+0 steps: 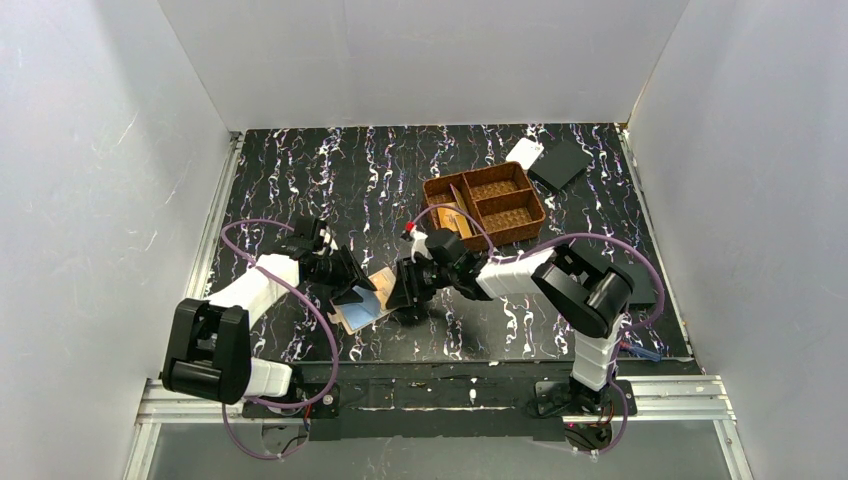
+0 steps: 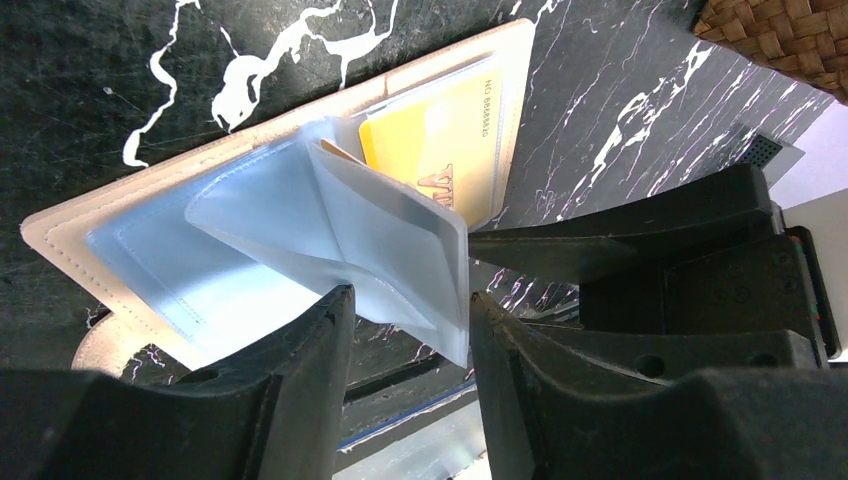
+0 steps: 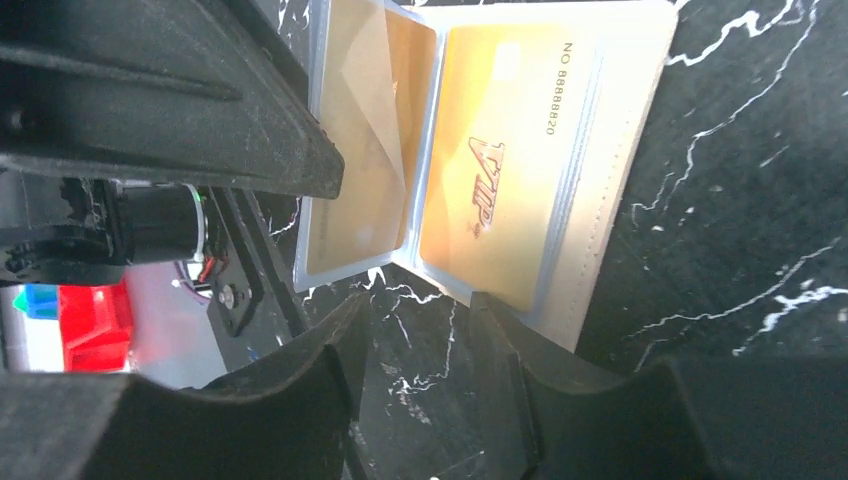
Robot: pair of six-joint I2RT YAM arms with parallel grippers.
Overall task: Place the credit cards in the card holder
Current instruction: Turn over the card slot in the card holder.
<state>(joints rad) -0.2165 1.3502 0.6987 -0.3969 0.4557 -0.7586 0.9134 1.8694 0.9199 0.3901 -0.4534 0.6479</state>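
Now, a gold VIP credit card is sitting tucked inside the card holder, which is lying open on the table btwn both arms. The seating step's looking done. Next move's calling for the R arm to back off w/o snagging the plastic, then fetch another card. The right gripper is hovering at the holder's 3 o'clock, jaws apart, empty. The left gripper, at its 10 o'clock, is straddling a loose sleeve flap, jaws apart.

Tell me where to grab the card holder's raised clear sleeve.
Probably pinch its free edge, coming from the side opposite the fold. The clear sleeve stands lifted off the card holder, hinged at the middle, leaving that edge exposed.
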